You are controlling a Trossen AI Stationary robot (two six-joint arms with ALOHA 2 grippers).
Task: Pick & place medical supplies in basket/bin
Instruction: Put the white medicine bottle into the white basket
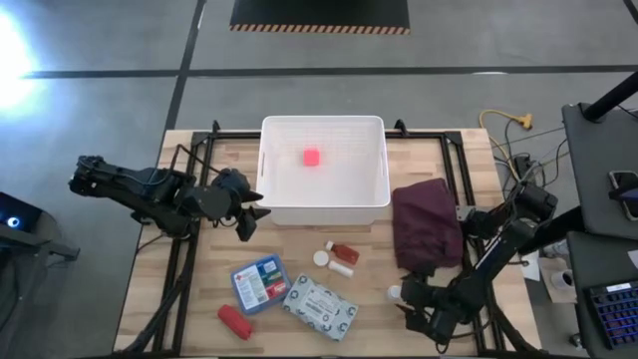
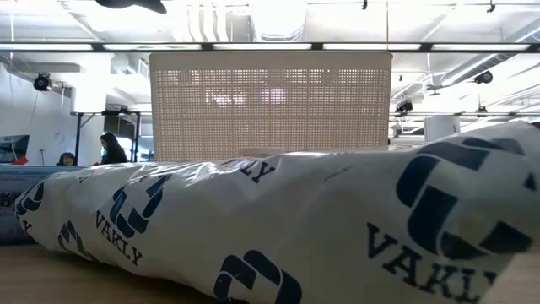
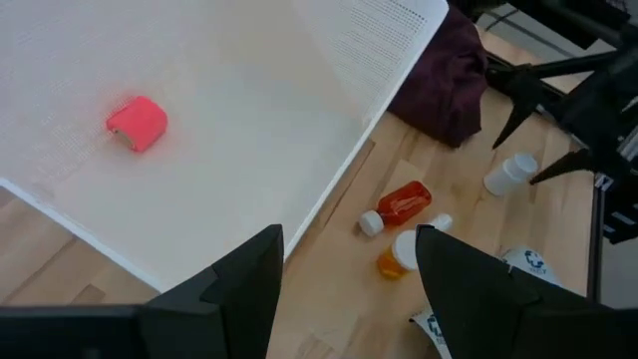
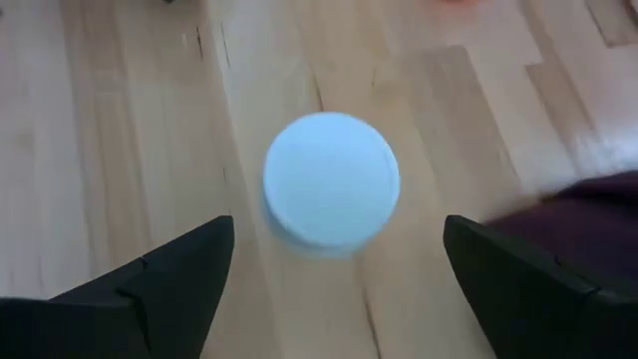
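The white bin stands at the table's far middle, with a pink tape roll on its floor. My left gripper is open and empty over the bin's near left corner; its wrist view shows the roll and the bin's wall. My right gripper is open at the near right, pointing down. Its fingers stand on either side of a small white bottle upright on the table, without touching it. A blue first-aid box, a grey-white packet and a red bottle lie near the front.
A maroon cloth lies right of the bin. A red bottle and a white-capped orange bottle lie just in front of the bin. In the low view the packet fills the foreground, with the bin behind it.
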